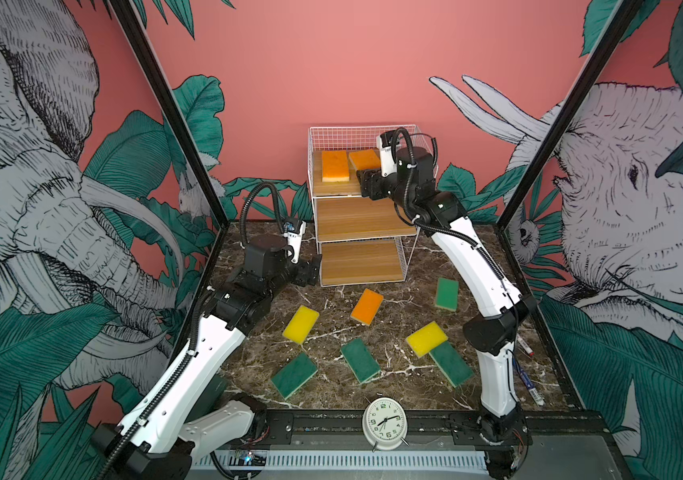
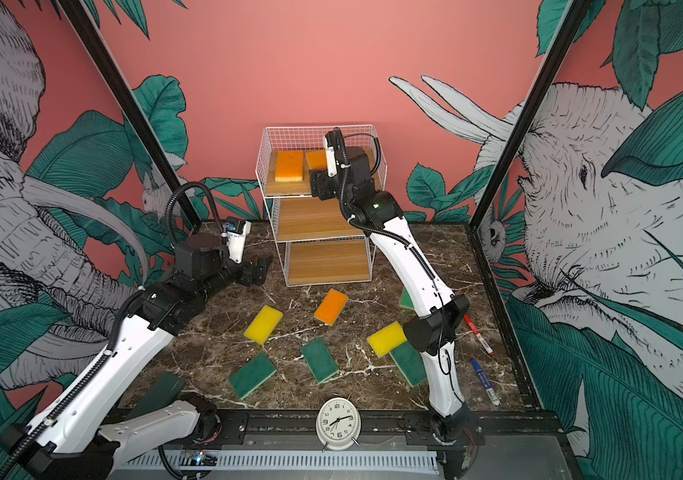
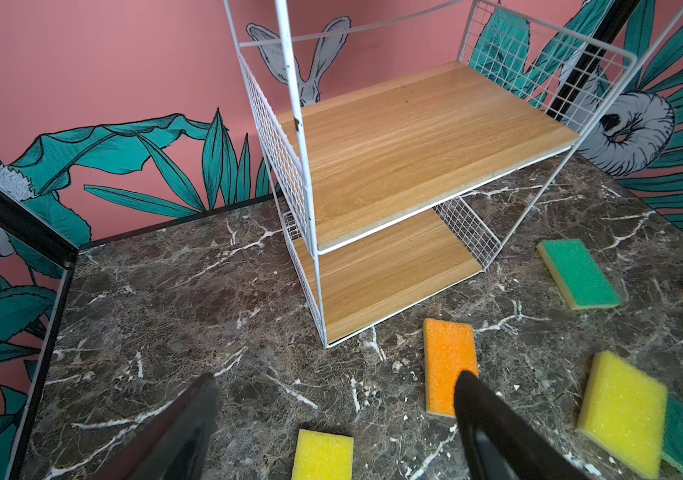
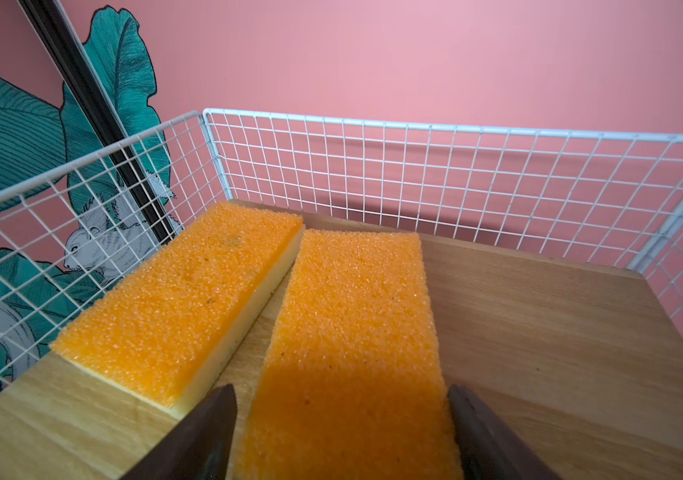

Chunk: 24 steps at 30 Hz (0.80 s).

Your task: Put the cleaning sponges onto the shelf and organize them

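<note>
In both top views the shelf stands at the back of the tabletop. Seven loose sponges lie in front of the shelf. The right hand is at its top tier, the left hand beside its bottom tier. Left wrist: left hand fingers apart, empty. Right wrist: right hand fingers apart, astride the right orange sponge, which lies flat just beside the left orange sponge.

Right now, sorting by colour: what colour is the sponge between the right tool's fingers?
The sponge is orange, clearest in the right wrist view.
</note>
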### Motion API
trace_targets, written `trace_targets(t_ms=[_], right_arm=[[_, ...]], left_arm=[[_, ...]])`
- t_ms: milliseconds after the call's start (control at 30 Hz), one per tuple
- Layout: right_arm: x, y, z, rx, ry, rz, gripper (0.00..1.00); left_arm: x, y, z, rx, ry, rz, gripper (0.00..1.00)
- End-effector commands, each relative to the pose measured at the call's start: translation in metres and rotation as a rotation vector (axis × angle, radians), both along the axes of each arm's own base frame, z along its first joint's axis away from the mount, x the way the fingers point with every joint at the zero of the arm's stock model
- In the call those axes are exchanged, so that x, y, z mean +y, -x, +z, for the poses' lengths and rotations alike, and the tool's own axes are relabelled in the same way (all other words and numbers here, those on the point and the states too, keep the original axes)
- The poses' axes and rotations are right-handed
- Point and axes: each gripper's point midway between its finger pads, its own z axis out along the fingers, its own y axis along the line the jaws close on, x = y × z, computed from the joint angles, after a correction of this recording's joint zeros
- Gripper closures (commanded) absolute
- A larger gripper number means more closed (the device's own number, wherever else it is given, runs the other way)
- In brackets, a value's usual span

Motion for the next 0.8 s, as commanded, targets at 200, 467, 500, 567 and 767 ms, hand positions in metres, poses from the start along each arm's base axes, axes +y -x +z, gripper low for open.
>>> trace_targets(t_ms=[200, 467, 500, 567, 767], right_arm=[[0.001, 0.000, -0.025, 0.069, 0.084, 0.022, 0.19], [-0.001, 0.000, -0.035, 0.100, 0.122, 0.016, 0.23], [-0.001, 0.001, -0.036, 0.102, 0.126, 0.017, 0.23], [-0.003, 0.000, -0.038, 0.107, 0.135, 0.008, 0.29], [-0.004, 0.000, -0.041, 0.118, 0.148, 0.007, 0.33]], left_arm=[[0.006, 0.004, 0.022, -0.060, 0.029, 0.009, 0.10], [0.007, 0.006, 0.027, -0.070, 0.035, 0.008, 0.10], [0.007, 0.007, 0.028, -0.073, 0.036, 0.008, 0.10], [0.008, 0.007, 0.029, -0.074, 0.034, 0.011, 0.10], [0.008, 0.008, 0.028, -0.074, 0.035, 0.014, 0.10]])
